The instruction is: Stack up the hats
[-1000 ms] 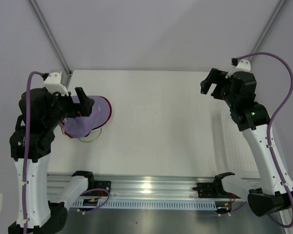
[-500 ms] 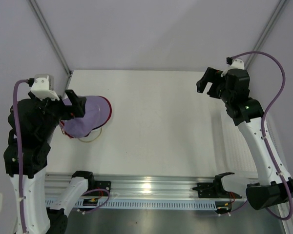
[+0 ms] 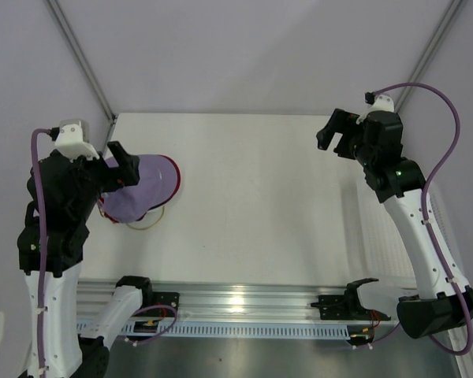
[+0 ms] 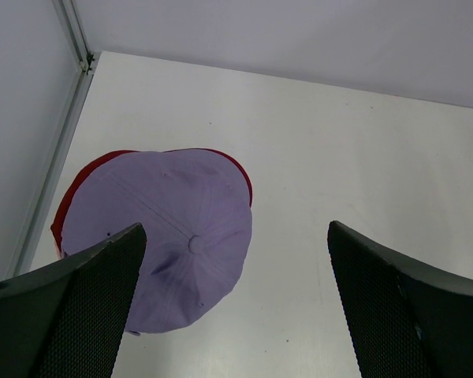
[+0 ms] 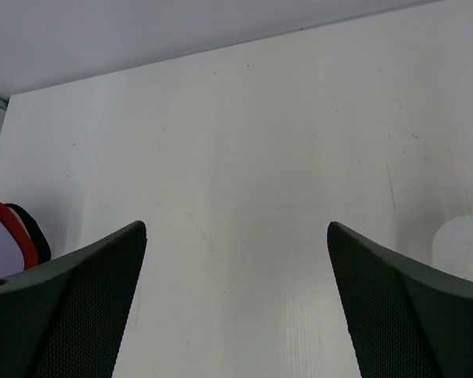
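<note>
The left arm [image 3: 55, 213] had drawn back toward its own side over the last second. That carried the left gripper [image 3: 124, 169] off the middle of the pile, so it hung above the pile's outer edge. The right arm [image 3: 406, 213] had shifted only slightly across the table [image 3: 260, 197] and then held. Both pairs of jaws stood wide apart and empty, with the right gripper [image 3: 335, 140] well away over bare tabletop.

To my eye the danger lay on the left. Those spread fingers were still above the stack of hats [image 4: 162, 252], and a careless sweep or dip could catch the soft top crown. That would drag it sideways and spill the layers. The pile also seemed to rest by a thin gold wire loop [image 3: 146, 223] that poked out on its near side. A nudge there might tip everything. I saw no loose cap elsewhere, so the stacking looked about finished.

The stack lay by the table's left edge. A lavender cap [image 4: 181, 236] sat on top, its crown slightly dented around the button [image 4: 195, 244], with no logo showing from above. A red brim [image 4: 243, 175] curved out from underneath it. From the right wrist view, a sliver of black cap [image 5: 33, 227] showed beyond the red.
</note>
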`<state>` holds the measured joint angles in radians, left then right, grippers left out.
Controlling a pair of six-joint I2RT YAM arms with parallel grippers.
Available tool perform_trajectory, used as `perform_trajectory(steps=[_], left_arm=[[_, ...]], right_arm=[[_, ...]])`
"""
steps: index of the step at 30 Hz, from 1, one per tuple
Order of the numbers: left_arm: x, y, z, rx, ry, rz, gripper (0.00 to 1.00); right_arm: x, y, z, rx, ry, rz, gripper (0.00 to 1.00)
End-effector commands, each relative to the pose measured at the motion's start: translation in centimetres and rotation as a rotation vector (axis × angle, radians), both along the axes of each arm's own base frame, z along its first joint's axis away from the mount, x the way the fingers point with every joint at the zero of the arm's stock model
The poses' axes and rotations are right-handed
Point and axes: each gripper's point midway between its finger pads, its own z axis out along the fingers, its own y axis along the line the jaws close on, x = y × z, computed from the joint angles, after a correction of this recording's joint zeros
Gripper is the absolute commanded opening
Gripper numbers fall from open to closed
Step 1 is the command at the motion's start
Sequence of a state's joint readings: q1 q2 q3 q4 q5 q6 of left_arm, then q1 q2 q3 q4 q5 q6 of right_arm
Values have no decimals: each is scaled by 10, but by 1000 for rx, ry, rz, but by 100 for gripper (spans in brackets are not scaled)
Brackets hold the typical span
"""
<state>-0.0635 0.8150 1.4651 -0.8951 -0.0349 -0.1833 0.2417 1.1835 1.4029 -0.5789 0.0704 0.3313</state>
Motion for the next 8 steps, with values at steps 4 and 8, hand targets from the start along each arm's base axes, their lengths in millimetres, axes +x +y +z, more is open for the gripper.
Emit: perform_trajectory(steps=[4, 8], left_arm=[[2, 3, 8, -21, -43, 34, 100], [1, 12, 9, -37, -51, 92, 99]], right_arm=[[1, -7, 22, 18, -56, -44, 100], [-1, -10, 23, -5, -60, -45, 100]])
